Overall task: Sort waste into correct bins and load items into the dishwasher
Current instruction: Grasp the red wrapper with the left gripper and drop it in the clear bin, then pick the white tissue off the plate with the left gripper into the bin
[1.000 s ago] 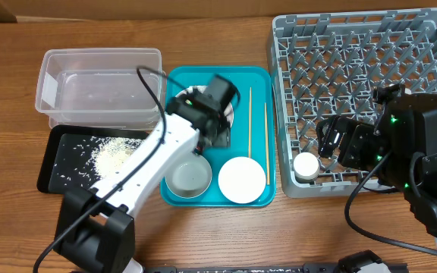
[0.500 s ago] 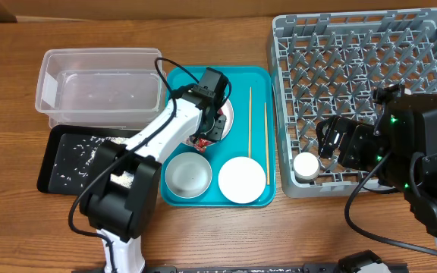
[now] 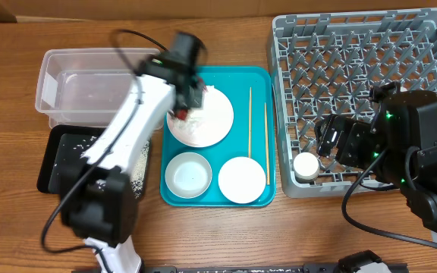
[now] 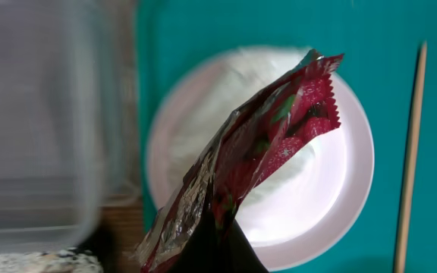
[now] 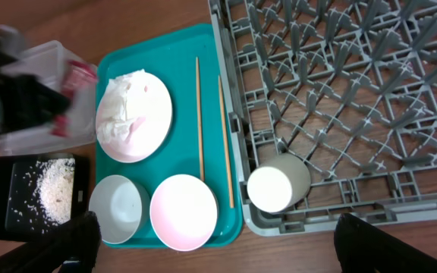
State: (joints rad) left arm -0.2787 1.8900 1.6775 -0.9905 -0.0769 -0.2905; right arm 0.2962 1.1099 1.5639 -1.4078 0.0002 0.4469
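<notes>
Left claw (image 3: 182, 108) pinches the red wrapper (image 4: 268, 148) above the plate (image 3: 203, 141), clear tub (image 3: 50, 91) just beside; right claw (image 3: 326, 142) spread.

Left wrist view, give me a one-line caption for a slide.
Left claw shut on a red foil wrapper, held above the white plate and napkin on the teal tray, beside the clear tub.

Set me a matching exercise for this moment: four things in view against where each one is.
Things:
1. red wrapper
2. white cup
3. rice
4. chopsticks

Places:
A. on the black tray
B. on the teal tray
C. in the dish rack
D. held by the left end effector

Pairs: 1-D, 2-C, 3-A, 4-B.
</notes>
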